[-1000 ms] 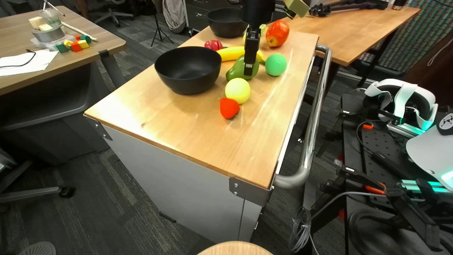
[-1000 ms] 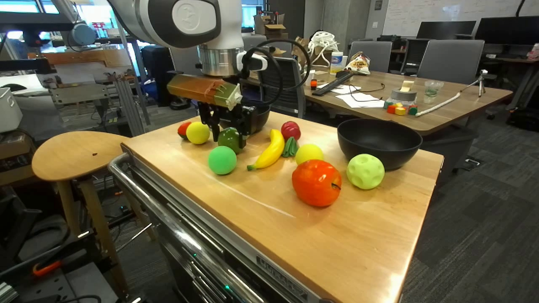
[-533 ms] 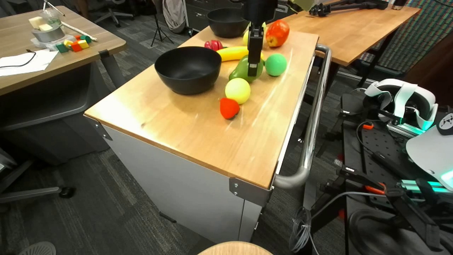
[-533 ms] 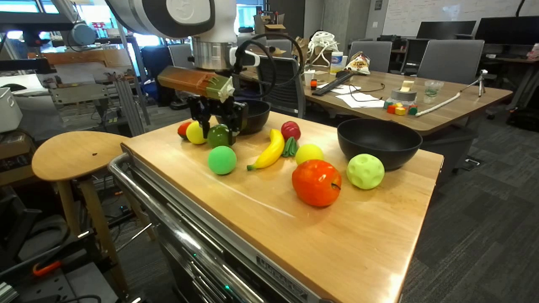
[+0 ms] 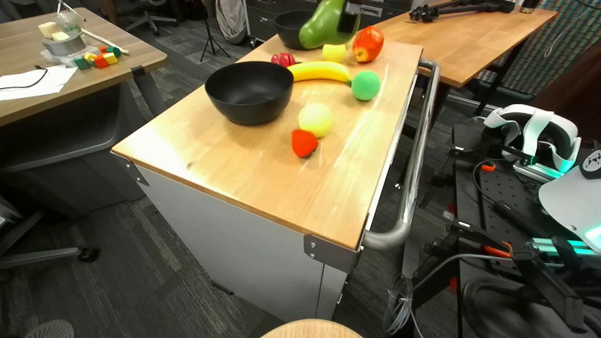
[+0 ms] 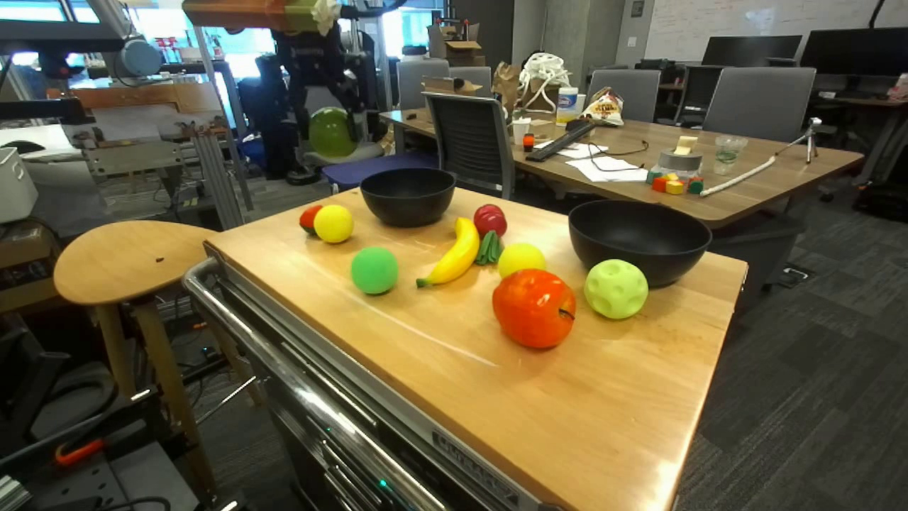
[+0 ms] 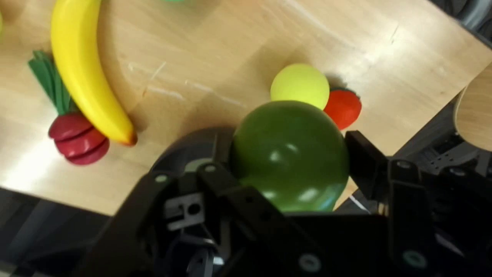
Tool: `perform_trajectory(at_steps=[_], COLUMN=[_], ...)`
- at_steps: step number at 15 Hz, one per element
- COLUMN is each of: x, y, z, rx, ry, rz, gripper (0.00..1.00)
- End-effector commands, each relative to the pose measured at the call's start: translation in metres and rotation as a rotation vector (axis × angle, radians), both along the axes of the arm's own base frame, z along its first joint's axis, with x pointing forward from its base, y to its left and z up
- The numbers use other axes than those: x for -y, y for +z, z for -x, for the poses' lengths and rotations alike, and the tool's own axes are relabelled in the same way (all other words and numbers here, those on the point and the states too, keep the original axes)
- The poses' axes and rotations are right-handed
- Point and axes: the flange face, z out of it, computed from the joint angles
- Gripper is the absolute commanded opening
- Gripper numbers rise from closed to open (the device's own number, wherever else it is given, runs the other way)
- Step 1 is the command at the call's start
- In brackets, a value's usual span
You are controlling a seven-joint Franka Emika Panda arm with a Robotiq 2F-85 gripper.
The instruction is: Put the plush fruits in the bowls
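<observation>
The gripper (image 6: pixel 332 131) hangs high above a light wooden tabletop (image 6: pixel 603 397), its fingers (image 7: pixel 365 163) pointing down, an orange-and-green housing (image 6: pixel 255 13) lying level just above it. The jaws stand partway apart, a toy avocado (image 5: pixel 324 26) pinched between them, narrow end jutting away from the steel rail (image 6: pixel 308 397). Down beneath the tool, partly hidden by it in the wrist view, sits a black bowl (image 6: pixel 408 202); near that I can see a yellow ball (image 7: pixel 300 84) with a strawberry (image 7: pixel 343 108) just beside it. A little farther out from the tool lie the green ball (image 6: pixel 374 270), the banana (image 6: pixel 455 254) and a bunch of radishes (image 7: pixel 78 138). Farthest from it, on the same glossy, streaked top, are the far bowl (image 6: pixel 638 245), a red-orange apple (image 6: pixel 533 309), a yellow fruit (image 6: pixel 521 258) and a dimpled lime-green ball (image 6: pixel 616 289). Off the tabletop, well apart from the gripper, the room holds a round stool (image 6: pixel 128 262), a long table (image 6: pixel 766 181) and gray office chairs (image 6: pixel 762 103).
</observation>
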Motion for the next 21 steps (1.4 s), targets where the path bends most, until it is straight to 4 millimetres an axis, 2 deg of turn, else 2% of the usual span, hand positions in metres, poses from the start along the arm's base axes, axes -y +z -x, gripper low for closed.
perform_trajectory(at_steps=[1,8,15,16,17,19,21], x=[-0.008,-0.012,-0.012,-0.012,-0.011,-0.011,-0.010], y=[0.004,-0.045,-0.058,-0.059,-0.059,-0.057,-0.048], z=[-0.026,-0.080,-0.122,-0.125,-0.126,-0.124,-0.118], rx=[0.154,0.118,0.112,0.107,0.096,0.074,0.043], ry=[0.009,-0.009,0.018,0.018,0.017,0.020,0.023], rz=[0.031,0.087,0.151,0.156,0.157,0.159,0.160], gripper=[0.47,0.47,0.47,0.53,0.93,0.98,1.00])
